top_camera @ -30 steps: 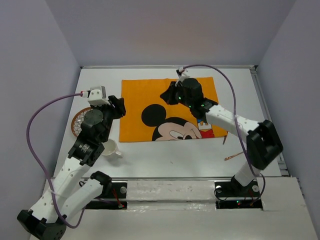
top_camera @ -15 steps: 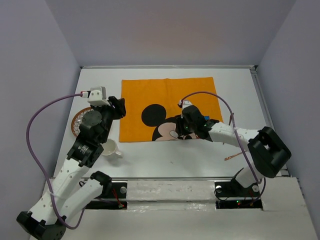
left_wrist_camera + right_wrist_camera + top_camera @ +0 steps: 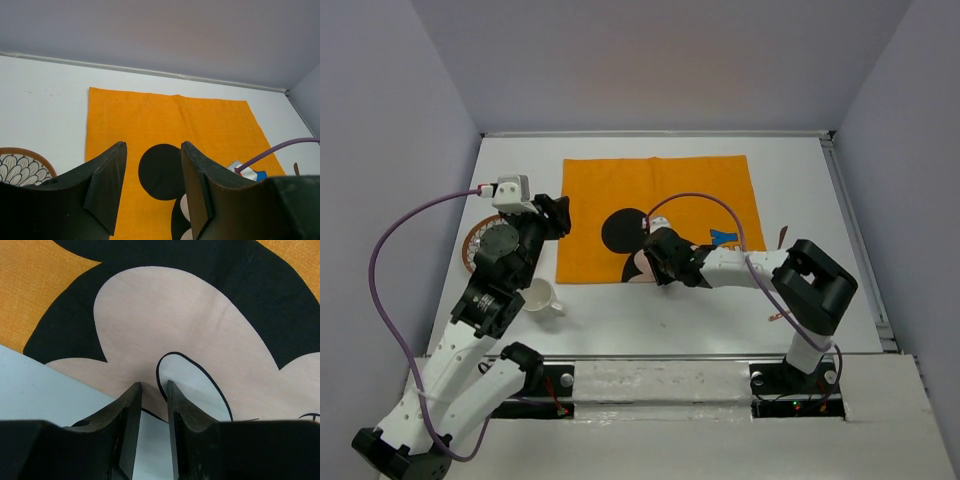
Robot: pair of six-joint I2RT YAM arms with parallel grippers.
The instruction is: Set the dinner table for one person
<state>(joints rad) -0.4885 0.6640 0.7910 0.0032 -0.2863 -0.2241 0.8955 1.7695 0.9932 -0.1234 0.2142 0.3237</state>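
Observation:
The white dinner table [image 3: 520, 165] carries an orange Mickey Mouse placemat [image 3: 660, 190], lying flat at the middle back. My right gripper [image 3: 650, 268] hangs low over the placemat's near edge, on Mickey's face. In the right wrist view its jaws [image 3: 154, 385] stand a narrow gap apart with the printed cloth [image 3: 150, 305] and the white table showing between them. My left gripper [image 3: 560, 213] is half open and empty by the placemat's left edge. The left wrist view [image 3: 154, 146] looks across the placemat [image 3: 165, 120].
A wicker-patterned plate [image 3: 477, 240] lies left of the placemat, partly under my left arm, and shows in the left wrist view [image 3: 20, 162]. A white cup [image 3: 542, 297] stands near the front left. A thin brown utensil [image 3: 780, 316] lies at the front right.
My right gripper has swept from the placemat's far edge back to its near edge and leftward. The placemat has stayed in place. The left arm has barely moved.

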